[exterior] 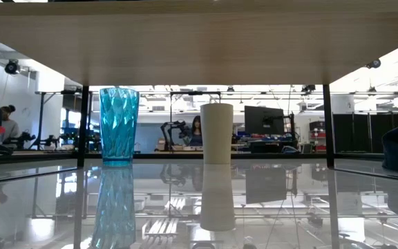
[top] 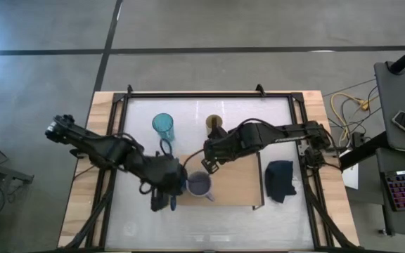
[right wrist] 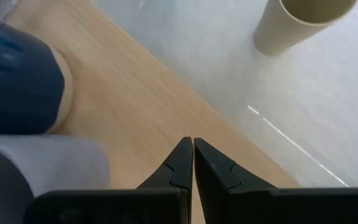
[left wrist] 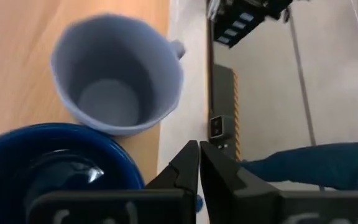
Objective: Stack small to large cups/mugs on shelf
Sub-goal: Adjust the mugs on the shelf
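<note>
A small grey-lavender mug and a dark navy mug stand side by side, each on its base, on the light-wood shelf. The teal tumbler and the tan cup stand upright on the white tabletop beyond the shelf. My left gripper hovers shut over the shelf's near edge beside the navy mug, which it mostly hides from above. My right gripper hangs shut above the bare board just beyond the grey mug. Neither gripper shows in the low view.
A dark folded cloth lies on the tabletop right of the shelf. Black frame rails run along the table's sides. Bare board lies on the shelf's right half. In the low view the shelf's underside spans the top, with people far behind in the room.
</note>
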